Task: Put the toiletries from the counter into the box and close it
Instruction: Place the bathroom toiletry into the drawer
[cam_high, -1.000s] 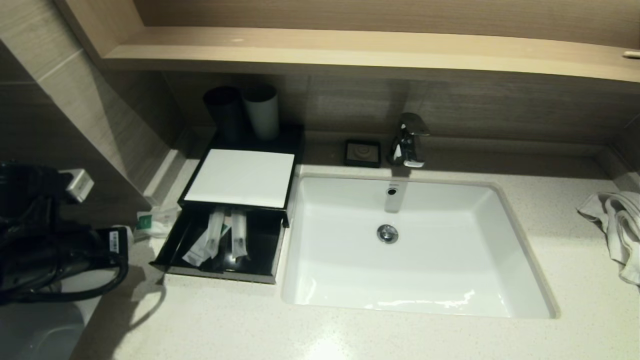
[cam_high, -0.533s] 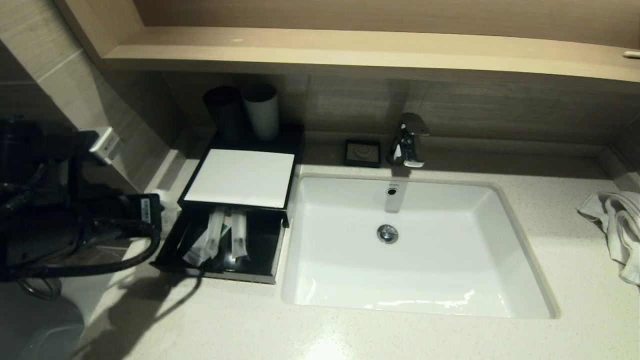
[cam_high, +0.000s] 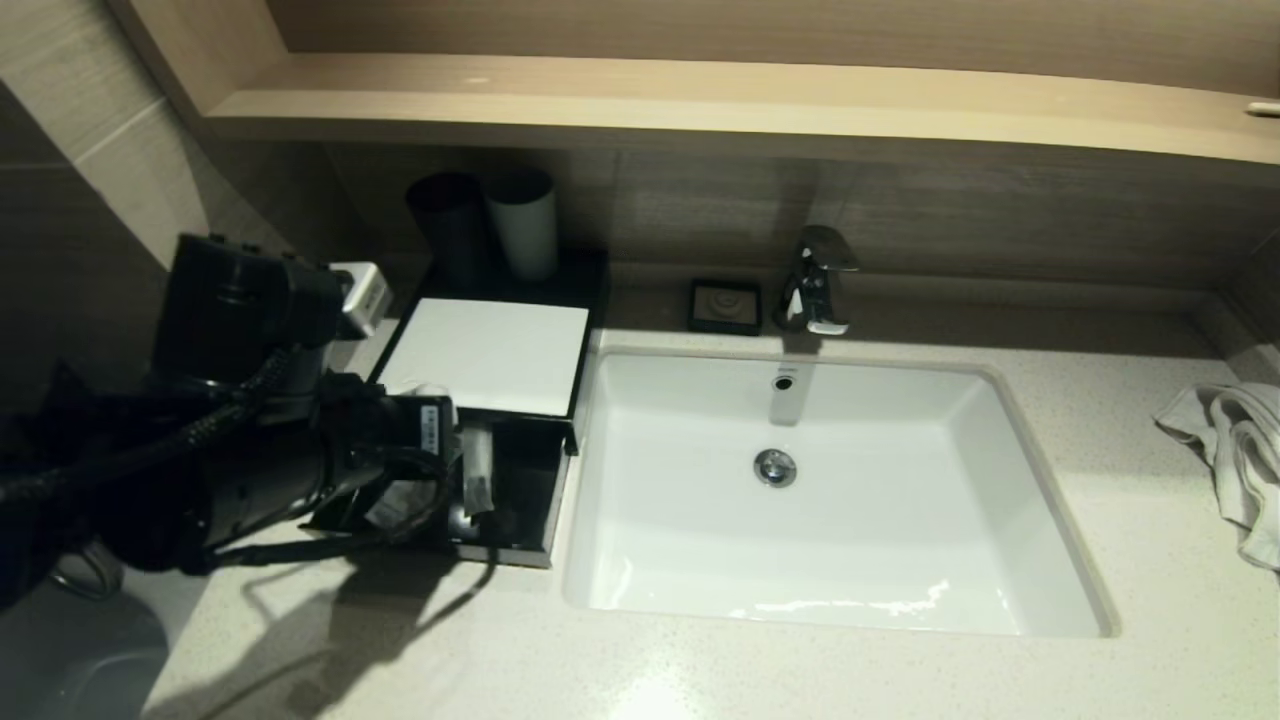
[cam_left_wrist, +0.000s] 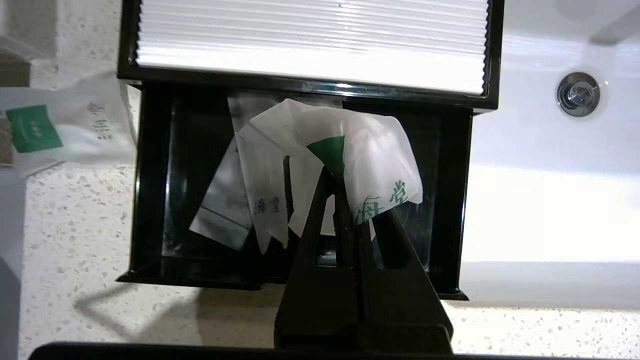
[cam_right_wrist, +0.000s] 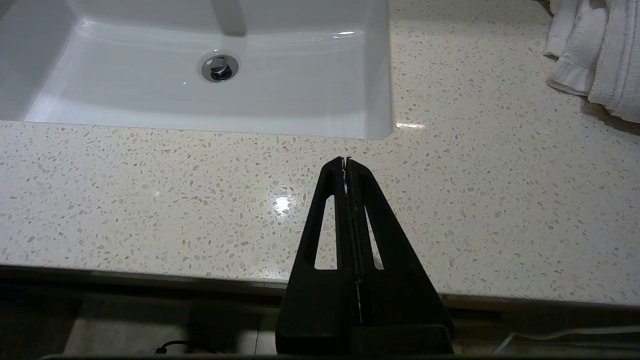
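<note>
Counter (cam_high: 700, 660) edge hidden; sachet (cam_left_wrist: 350, 150) covers open box (cam_left_wrist: 450, 200).

The head view is dim and warm, with the wall under the wooden shelf (cam_high: 700, 100) in shade. Overhead light throws glare spots on the speckled worktop (cam_right_wrist: 280, 205) and the basin (cam_high: 850, 600). The left arm casts a soft dark shadow across the worktop's near edge.
</note>
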